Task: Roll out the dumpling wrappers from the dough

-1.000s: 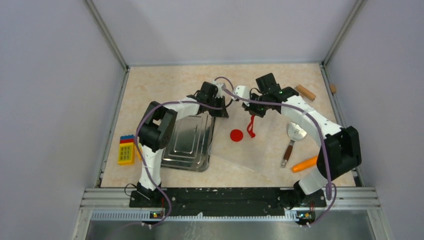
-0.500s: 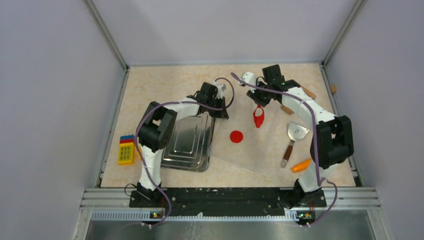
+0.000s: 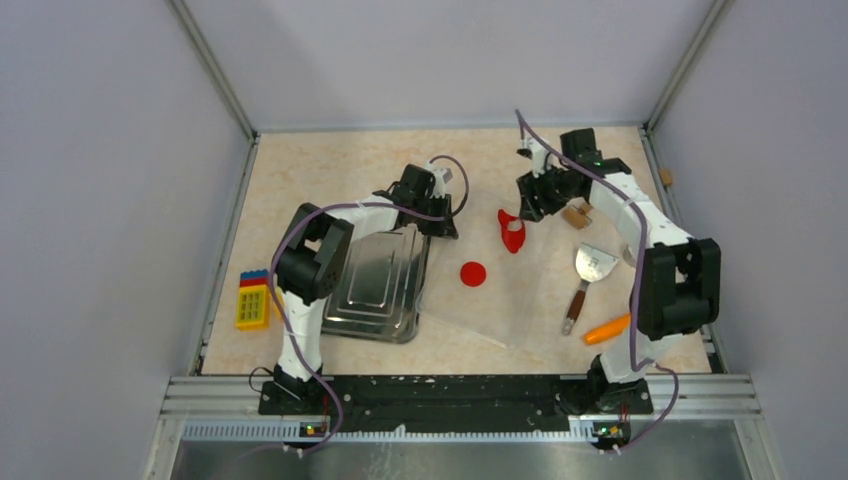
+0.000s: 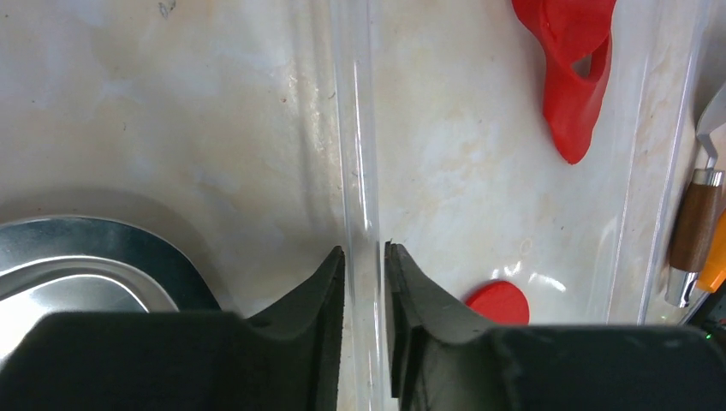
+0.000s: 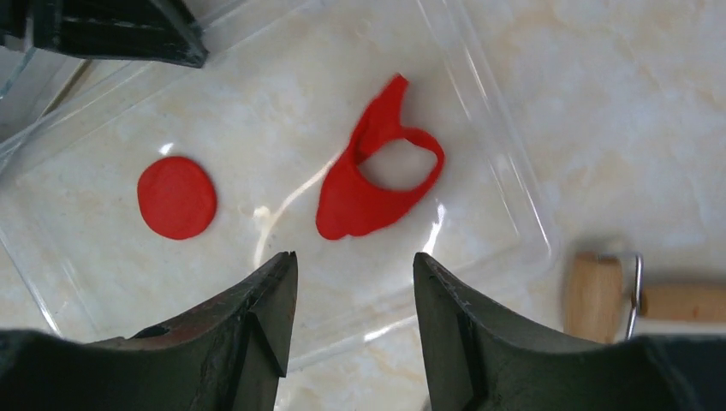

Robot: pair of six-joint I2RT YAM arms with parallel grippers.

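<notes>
- Spread on the table (image 3: 330, 160): a metal tray (image 3: 380, 285) on the left and, just beside it, a clear mat (image 3: 520, 295) reaching towards the right arm.
- Pinched on the mat's raised left edge: the left gripper (image 4: 364, 257), jaws narrow with the plastic between them, apparently steadying the sheet.
- Hovering above the mat's far right part: the right gripper (image 5: 355, 261), wide and empty.
- Just past the mat's right edge, off the plastic: a wooden roller (image 5: 597, 295), far closer to the right arm than to the left.
- Flat on the mat, directly ahead of the right fingers: the dough (image 5: 351, 201), thin and ragged with a round hole, elongated from lower left to a raised tip at upper right in the right wrist view.
- Left of it and apart, also on the mat: one dumpling wrapper (image 5: 175, 197), neatly round.
- Probably work for the right arm next: dough to the left of the roller, both within its reach.
- Shown only by the left wrist view: the mat edge between the jaws, hidden under the wrist from above.
- Shown only by the right wrist view: the dough's folded tip and the roller's wire frame.
</notes>
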